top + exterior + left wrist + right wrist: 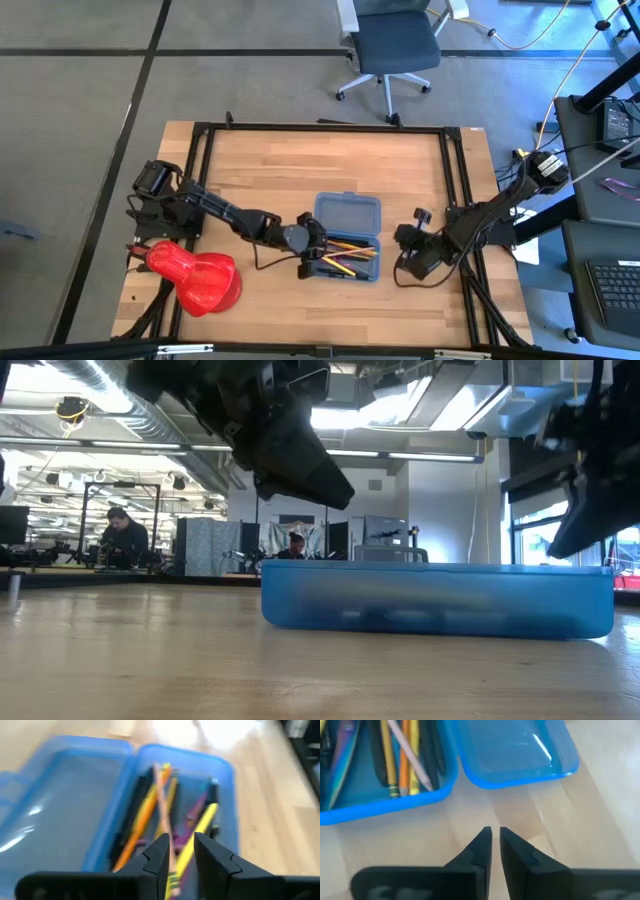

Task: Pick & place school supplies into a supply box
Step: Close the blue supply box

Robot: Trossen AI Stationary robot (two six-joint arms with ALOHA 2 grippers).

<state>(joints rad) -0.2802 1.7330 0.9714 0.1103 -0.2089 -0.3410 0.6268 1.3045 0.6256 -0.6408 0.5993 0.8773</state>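
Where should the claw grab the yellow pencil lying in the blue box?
Probably from straight above, at the yellow pencil's bare middle. It lies flat in the supply box, crossing other pens, and the left claw hangs over it with fingers astride it.

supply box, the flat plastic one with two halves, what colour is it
Translucent blue supply box, clearest in the right wrist view.

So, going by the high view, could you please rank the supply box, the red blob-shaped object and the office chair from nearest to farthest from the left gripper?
1. The supply box: the left gripper hangs at its pencil-filled half.
2. The red blob-shaped object: on the table's left, near the front edge.
3. The office chair: on the floor beyond the table's far edge.
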